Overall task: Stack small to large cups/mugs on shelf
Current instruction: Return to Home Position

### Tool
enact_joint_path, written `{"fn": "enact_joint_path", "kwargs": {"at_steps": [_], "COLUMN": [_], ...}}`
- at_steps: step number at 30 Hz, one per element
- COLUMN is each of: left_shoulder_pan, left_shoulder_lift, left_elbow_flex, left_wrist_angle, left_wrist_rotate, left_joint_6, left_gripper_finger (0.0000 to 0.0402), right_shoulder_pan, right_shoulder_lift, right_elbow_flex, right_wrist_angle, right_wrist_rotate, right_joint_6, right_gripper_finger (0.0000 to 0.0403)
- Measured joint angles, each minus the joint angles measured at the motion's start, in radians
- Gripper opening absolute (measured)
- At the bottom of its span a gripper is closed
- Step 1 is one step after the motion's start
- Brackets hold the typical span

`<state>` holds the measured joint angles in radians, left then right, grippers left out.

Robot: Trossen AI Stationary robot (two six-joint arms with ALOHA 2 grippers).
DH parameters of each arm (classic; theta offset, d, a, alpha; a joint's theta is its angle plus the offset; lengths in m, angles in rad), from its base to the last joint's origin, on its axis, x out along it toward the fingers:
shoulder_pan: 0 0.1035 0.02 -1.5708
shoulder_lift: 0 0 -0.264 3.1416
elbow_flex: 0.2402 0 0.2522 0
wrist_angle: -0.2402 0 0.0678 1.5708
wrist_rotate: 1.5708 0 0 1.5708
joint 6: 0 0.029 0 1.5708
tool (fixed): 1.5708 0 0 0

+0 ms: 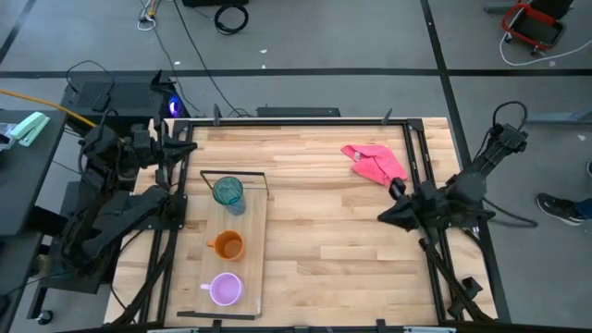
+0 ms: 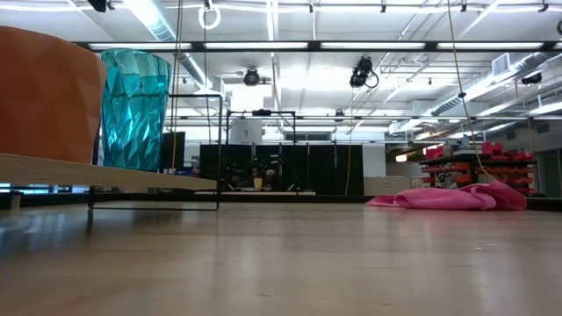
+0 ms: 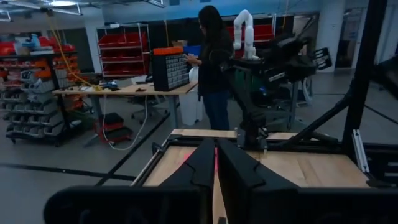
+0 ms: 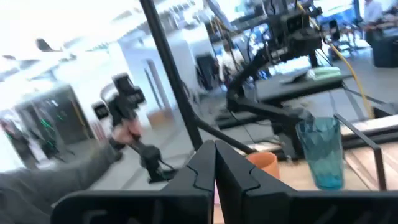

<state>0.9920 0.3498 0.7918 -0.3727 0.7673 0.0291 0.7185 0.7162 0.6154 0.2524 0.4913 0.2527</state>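
The shelf [image 1: 254, 231], a pale board on a thin black wire frame, stands on the table's left half. Three vessels stand upright on it in a row: a teal tumbler [image 1: 228, 191] at the far end, an orange mug [image 1: 227, 246] in the middle and a lilac mug [image 1: 225, 289] at the near end. The low view shows the tumbler [image 2: 132, 110] and the orange mug [image 2: 44, 96]. My left gripper [image 1: 183, 207] is shut and empty, left of the shelf. My right gripper [image 1: 383, 218] is shut and empty at the table's right, pointing toward the shelf.
A pink cloth [image 1: 375, 162] lies crumpled at the far right of the table. Bare wood lies between the shelf and my right arm. A person [image 3: 214, 68] stands at a workbench in the room beyond the table.
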Motion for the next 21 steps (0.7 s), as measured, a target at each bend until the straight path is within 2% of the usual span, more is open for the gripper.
{"fn": "enact_joint_path", "kwargs": {"at_steps": [8,14,21], "left_shoulder_pan": [0.000,0.000,0.000], "left_shoulder_lift": [-0.015,-0.063,-0.196], "left_elbow_flex": [-0.043,-0.116,-0.233], "left_wrist_angle": [-0.052,-0.037,0.058], "left_wrist_rotate": [0.000,-0.001,-0.023], "left_joint_6": [-0.019,-0.021,-0.094], "left_gripper_finger": [0.0036,0.0029,0.0025], "right_shoulder_pan": [0.000,0.000,0.000], "right_shoulder_lift": [-0.267,-0.379,-0.483], "right_elbow_flex": [-0.147,-0.185,-0.205], "right_wrist_angle": [0.019,0.000,-0.053], "right_wrist_rotate": [-0.006,-0.006,-0.007], "right_joint_6": [-0.019,-0.044,-0.056], "right_gripper_finger": [0.0014,0.0014,0.0014]}}
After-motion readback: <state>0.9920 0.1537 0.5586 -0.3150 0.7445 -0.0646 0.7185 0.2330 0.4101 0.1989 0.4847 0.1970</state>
